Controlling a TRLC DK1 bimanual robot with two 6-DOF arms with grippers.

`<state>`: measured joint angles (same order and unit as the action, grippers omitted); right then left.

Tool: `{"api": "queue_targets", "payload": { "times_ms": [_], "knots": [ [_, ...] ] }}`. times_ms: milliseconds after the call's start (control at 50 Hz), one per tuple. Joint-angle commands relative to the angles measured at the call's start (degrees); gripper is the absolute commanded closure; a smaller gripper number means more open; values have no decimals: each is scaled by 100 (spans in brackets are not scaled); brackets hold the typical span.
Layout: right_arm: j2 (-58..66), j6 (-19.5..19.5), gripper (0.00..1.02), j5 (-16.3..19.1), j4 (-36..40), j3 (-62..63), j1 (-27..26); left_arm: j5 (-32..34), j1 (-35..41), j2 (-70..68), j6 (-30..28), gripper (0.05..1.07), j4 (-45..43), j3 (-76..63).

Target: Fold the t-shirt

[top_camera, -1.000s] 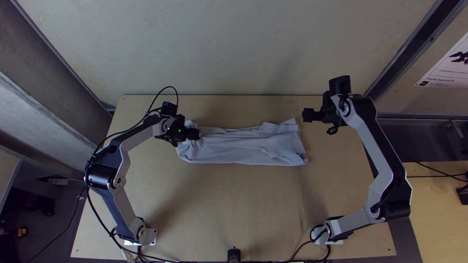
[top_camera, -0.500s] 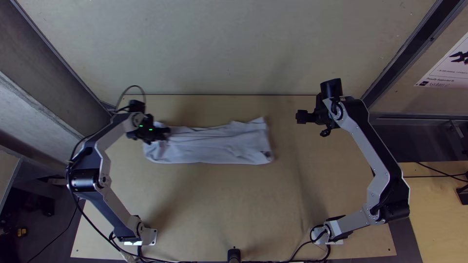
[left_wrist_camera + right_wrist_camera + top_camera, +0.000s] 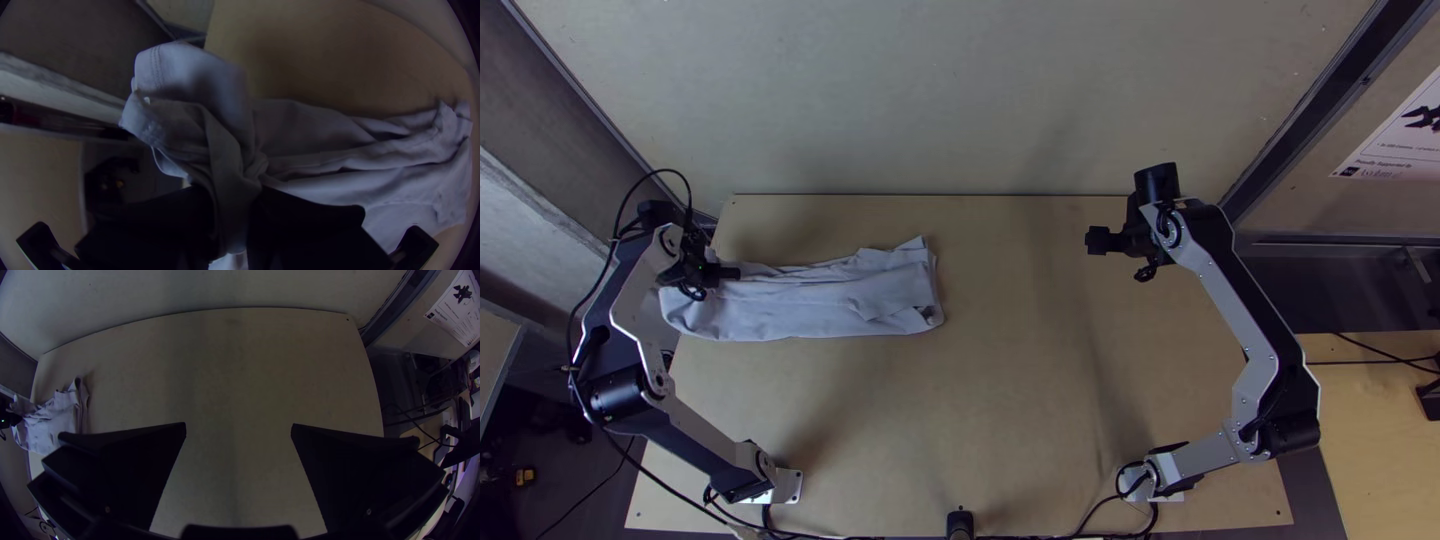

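Left wrist view resolves stitching (image 3: 157, 62) on the t-shirt (image 3: 320, 155), its bunched end (image 3: 232, 170) clamped and partly hidden by the left gripper (image 3: 730, 272); right gripper (image 3: 1092, 241): fingers (image 3: 135, 470) apart.

The t-shirt (image 3: 815, 303) is a pale greyish-lilac cloth, folded into a long, narrow strip with creases running along its length. It lies crosswise over the left part of the counter (image 3: 1000, 400) – its left end juts past the left edge, bunched and pinched between the left tool's (image 3: 728, 272) fingers. A stitched hem shows there – the right end lies wider, its layers loosely stacked, uneven and wrinkled.
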<state>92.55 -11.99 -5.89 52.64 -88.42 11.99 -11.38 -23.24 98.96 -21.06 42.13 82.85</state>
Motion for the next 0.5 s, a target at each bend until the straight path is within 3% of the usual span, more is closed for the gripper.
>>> {"api": "queue_targets", "payload": {
  "times_ms": [0,260,480],
  "knots": [
    [-132,-137,6,-70,-79,123,40,-356,321,-553,-452,104,23,117],
    [-123,-163,6,-79,-123,97,32,-1402,1665,-1168,-540,104,190,-50],
    [-123,-172,6,-79,-123,141,-12,-1789,2861,-1045,93,104,858,232]
  ]
}}
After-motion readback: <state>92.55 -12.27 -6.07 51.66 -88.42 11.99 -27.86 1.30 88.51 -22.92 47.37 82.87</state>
